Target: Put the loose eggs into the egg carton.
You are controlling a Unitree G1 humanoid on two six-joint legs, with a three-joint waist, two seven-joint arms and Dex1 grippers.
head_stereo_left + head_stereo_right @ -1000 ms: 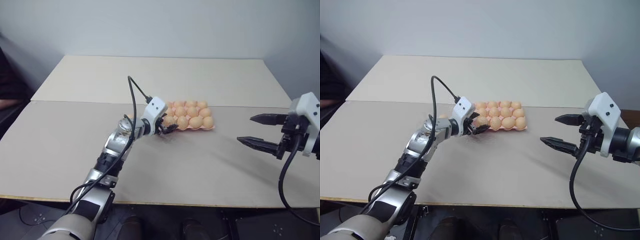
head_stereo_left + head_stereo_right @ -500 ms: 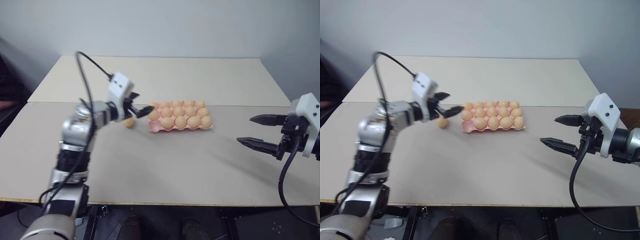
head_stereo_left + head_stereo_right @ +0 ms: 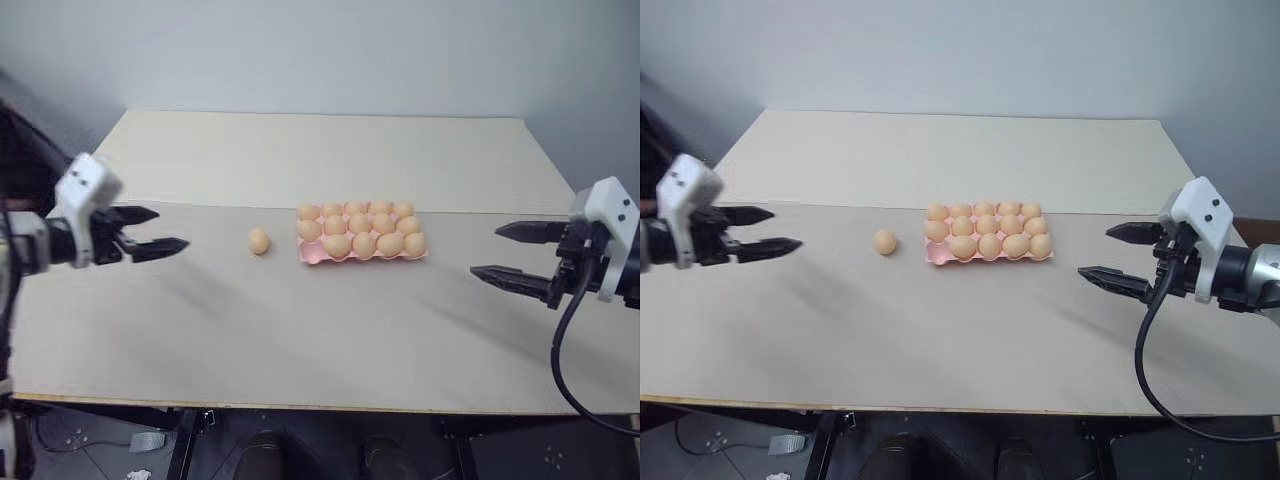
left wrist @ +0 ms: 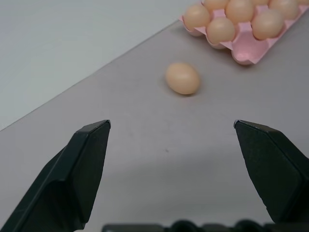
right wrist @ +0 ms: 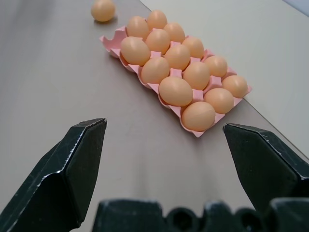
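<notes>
Both claws hang wide open and empty, left claw (image 3: 150, 229), right claw (image 3: 510, 252). One loose egg (image 3: 259, 241) sits on the table (image 3: 300, 320) just beside the pink carton (image 3: 312, 254).

Bare lab, plain table (image 3: 300, 330), blank grey wall (image 3: 330, 50)
</notes>
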